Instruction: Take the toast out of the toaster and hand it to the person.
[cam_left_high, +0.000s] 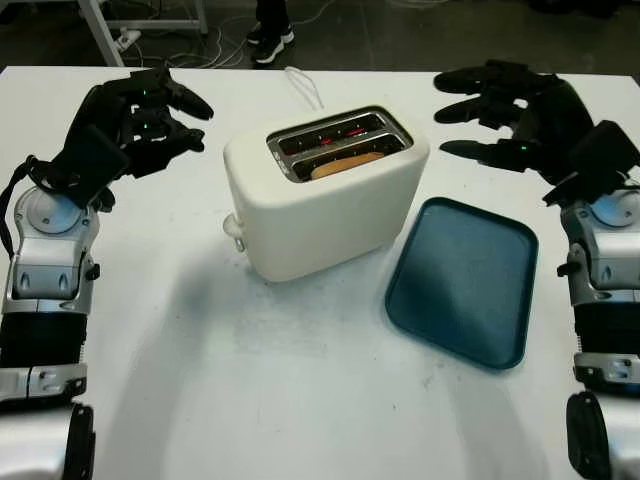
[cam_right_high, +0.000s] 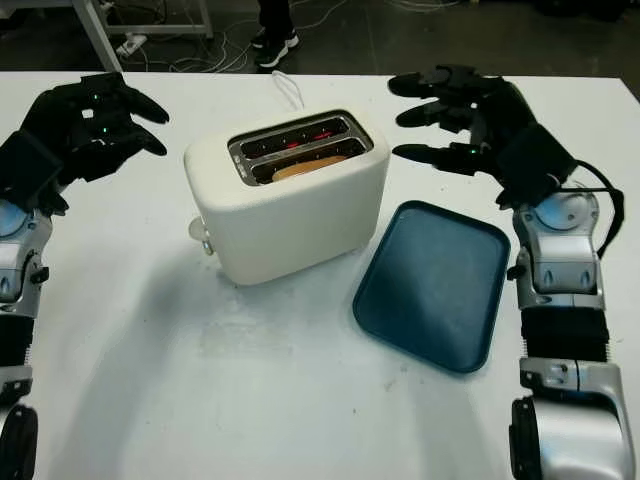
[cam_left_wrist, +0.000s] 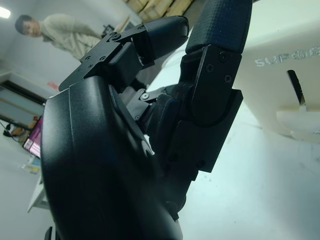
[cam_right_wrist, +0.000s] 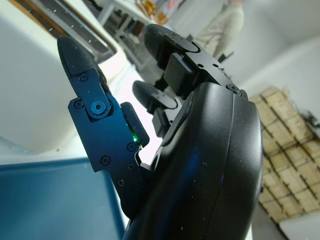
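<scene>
1. The white counter (cam_left_high: 300, 400) fills the frame.
2. Toaster (cam_left_high: 330, 195) at centre; toast (cam_left_high: 347, 163) sits in its nearer slot.
3. Blue tray (cam_left_high: 465, 280) lies just right of it.
4. Left robot hand (cam_left_high: 145, 115), upper left, is open, holding nothing.
5. Right robot hand (cam_left_high: 500, 110), upper right, is open too.

- Cream-white toaster (cam_left_high: 325, 200), with silver metal around the slots and a red glow inside.
- Golden-brown toast (cam_left_high: 347, 164).
- Dark teal tray (cam_left_high: 465, 280), plain.
- White table (cam_left_high: 300, 380), faintly scuffed.
- Black left hand (cam_left_high: 140, 115) and black right hand (cam_left_high: 500, 110), dotted with small green lights.
- Silver-grey forearm shells.
</scene>
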